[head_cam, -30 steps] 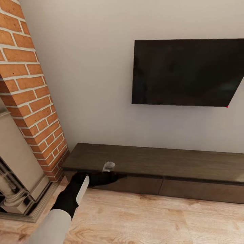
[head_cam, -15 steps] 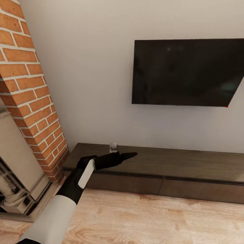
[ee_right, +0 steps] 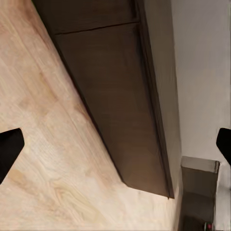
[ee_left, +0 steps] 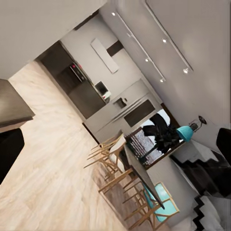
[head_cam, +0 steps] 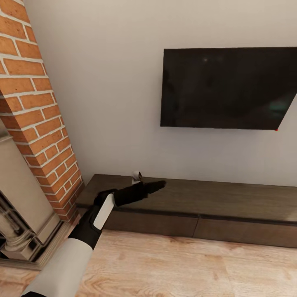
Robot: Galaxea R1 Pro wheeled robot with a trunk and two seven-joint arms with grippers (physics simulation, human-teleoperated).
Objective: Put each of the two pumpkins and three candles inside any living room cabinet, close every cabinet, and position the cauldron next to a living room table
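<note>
Hovering over the cabinet (head_cam: pixel 194 198) near its left back corner, drawers shut.
Left gripper (head_cam: pixel 159 185) reaching out level, hard to tell whether open or closed; its own pale wrist camera just behind it, wall side.

A: The left claw (head_cam: pixel 150 187) hides part of its own small pale wrist camera over the cabinet (head_cam: pixel 214 198); whether it grips anything, I can't tell.

B: The cabinet runs off the right edge, and the television's (head_cam: pixel 227 88) right side is cut off too.
</note>
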